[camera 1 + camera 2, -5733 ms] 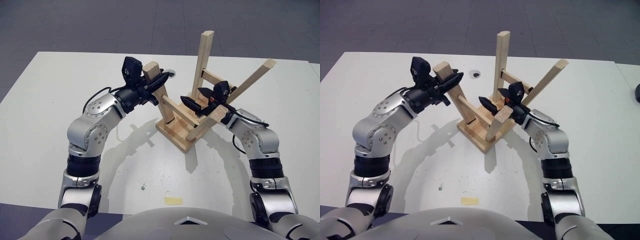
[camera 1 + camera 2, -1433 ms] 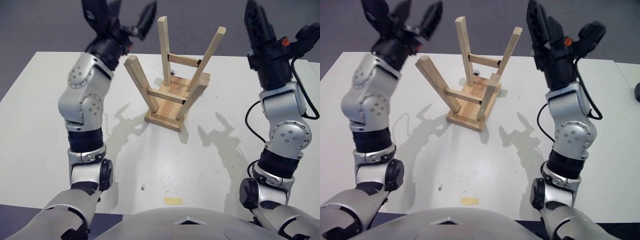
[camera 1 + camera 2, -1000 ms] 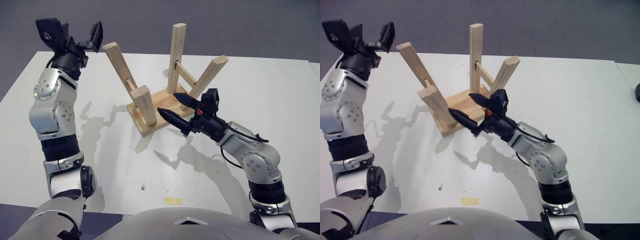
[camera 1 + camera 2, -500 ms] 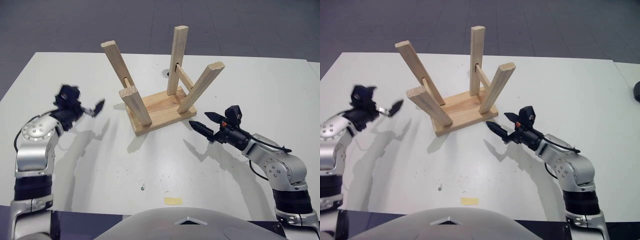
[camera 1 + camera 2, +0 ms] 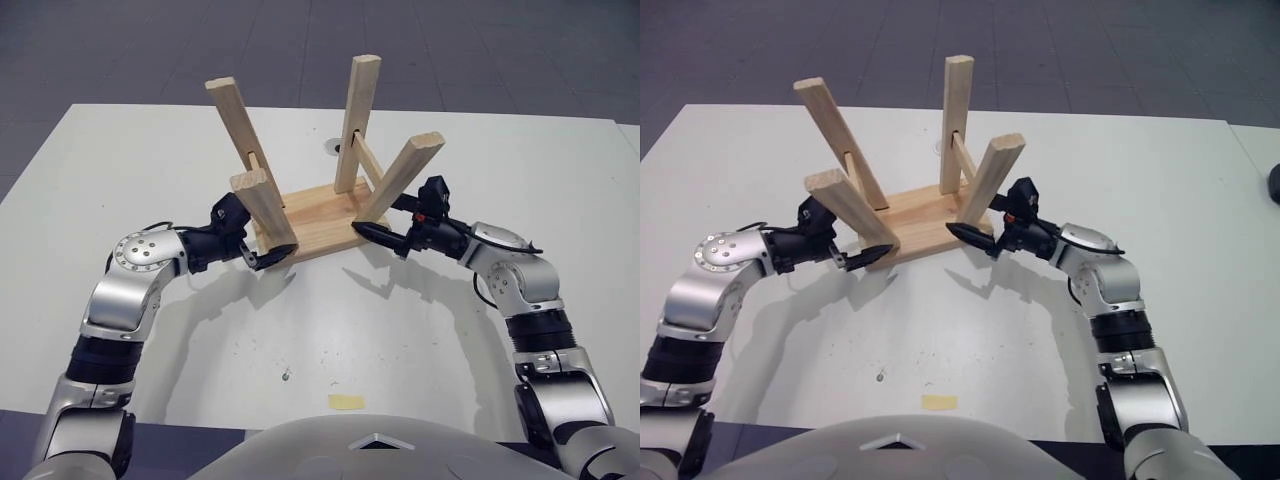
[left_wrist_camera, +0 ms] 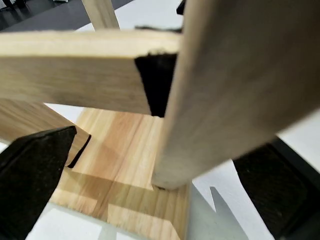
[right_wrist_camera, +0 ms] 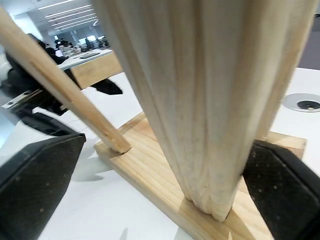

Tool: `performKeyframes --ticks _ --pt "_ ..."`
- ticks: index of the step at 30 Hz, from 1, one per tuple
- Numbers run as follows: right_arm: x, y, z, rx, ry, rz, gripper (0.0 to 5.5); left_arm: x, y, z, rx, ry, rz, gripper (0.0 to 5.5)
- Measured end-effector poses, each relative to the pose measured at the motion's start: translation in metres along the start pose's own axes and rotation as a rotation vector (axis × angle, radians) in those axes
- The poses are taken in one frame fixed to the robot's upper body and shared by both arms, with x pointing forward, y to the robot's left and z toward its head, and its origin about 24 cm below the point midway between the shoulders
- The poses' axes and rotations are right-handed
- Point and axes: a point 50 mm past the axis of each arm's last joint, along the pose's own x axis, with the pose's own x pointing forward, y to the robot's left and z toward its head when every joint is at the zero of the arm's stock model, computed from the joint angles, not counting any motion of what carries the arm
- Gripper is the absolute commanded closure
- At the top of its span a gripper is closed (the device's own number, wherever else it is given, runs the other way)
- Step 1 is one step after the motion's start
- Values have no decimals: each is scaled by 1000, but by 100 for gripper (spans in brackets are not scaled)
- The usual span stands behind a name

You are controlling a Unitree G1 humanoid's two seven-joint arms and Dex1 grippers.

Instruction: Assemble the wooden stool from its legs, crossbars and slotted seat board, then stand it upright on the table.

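White counter [image 5: 120, 160] carries everything. Stool [image 5: 352, 150] sits mid-counter, toward the far edge, upside down: seat board [image 5: 318, 215] flat on the counter, four legs pointing up and splaying outward, so its long axis runs approx vertical. Board's long side lies slantwise across the counter, L end nearer the robot.

Pale raw wood throughout, square-cut legs. Rear leg [image 5: 358, 110] stands nearly upright and tallest in view. Far-L leg [image 5: 235, 125] leans away to the L. Near-L leg [image 5: 265, 205] tips toward the robot. R leg [image 5: 405, 175] leans to the R. A crossbar [image 5: 366, 158] joins rear leg to R leg; another [image 5: 256, 165] joins the two L legs.

L claw [image 5: 262, 250] is low at the near-L leg's foot, spread wide w/ a finger [image 6: 30, 175] each side of the leg and a gap btwn. R claw [image 5: 382, 222] is likewise at the R leg's foot, fingers [image 7: 35, 175] parted around it, not clamped.

Vs half a sec ago: L claw was out over bare counter well to the L, R claw just off the board's R corner; both have closed in on the legs. Stool much as it stood.

Smaller bits: round grommet [image 5: 335, 146] in the counter behind the stool, yellow scrap [image 5: 347, 402] near the front edge.
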Motion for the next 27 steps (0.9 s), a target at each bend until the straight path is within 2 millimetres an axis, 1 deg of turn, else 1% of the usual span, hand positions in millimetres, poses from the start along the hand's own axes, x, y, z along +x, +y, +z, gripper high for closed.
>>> performKeyframes --ticks 2,5,8,9,11,13,18,20,23,27 --pt "-10 7 -1 1 36 53 10 -1 5 -4 -1 9 19 12" --pt "-21 22 -8 43 72 109 10 -5 9 -9 6 31 29 12" --pt "-26 41 -13 85 72 150 10 -9 11 -13 20 52 25 12" --pt "-27 45 -14 82 71 147 10 -9 11 -13 19 56 23 12" --pt "-28 45 -13 68 63 102 10 -8 9 -13 14 52 2 12" --pt "-29 40 -11 55 45 36 10 -4 5 -12 9 37 -29 12" --pt "-32 38 -12 52 44 0 10 2 -1 -12 10 36 -101 12" --pt "-35 38 -15 66 47 -10 10 1 -3 -10 20 33 -123 12" --pt "-42 34 -19 82 78 -21 10 -4 -9 -1 36 19 -168 12" --pt "-44 34 -19 86 90 3 10 -10 -19 0 -24 3 -233 12"
